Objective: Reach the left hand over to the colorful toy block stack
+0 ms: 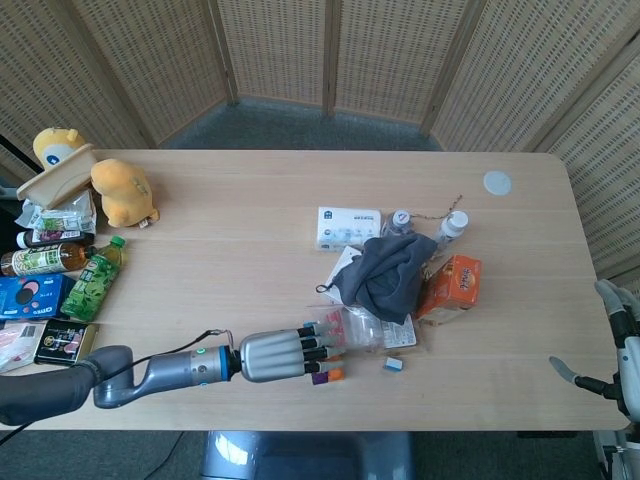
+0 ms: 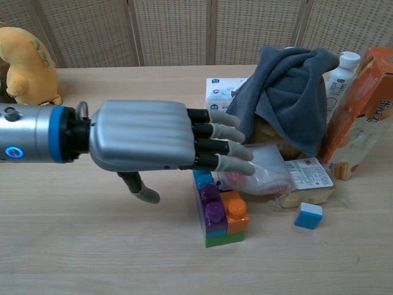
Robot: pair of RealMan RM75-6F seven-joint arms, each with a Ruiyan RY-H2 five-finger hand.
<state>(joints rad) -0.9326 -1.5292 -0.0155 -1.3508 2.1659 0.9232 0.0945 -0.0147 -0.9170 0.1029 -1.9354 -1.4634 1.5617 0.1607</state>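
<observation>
The colorful toy block stack (image 2: 218,216) stands near the table's front middle, with purple, orange, blue and green blocks; in the head view only its orange and purple corner (image 1: 328,375) shows past my left hand. My left hand (image 2: 156,144) hovers flat just above the stack, palm down, fingers (image 2: 222,147) stretched out over its blue far end toward a clear plastic bag. It holds nothing; in the head view the left hand (image 1: 278,355) covers most of the stack. My right hand (image 1: 620,355) stays off the table's right edge, fingers apart, empty.
A clear bag with red contents (image 2: 255,169) lies right behind the stack. A grey cloth (image 2: 288,86) drapes a pile with a tissue pack (image 2: 218,98), white bottle (image 2: 341,77) and orange box (image 2: 359,117). A small blue-white block (image 2: 307,216) sits right. Plush toys (image 1: 120,192) and bottles (image 1: 92,280) crowd the left edge.
</observation>
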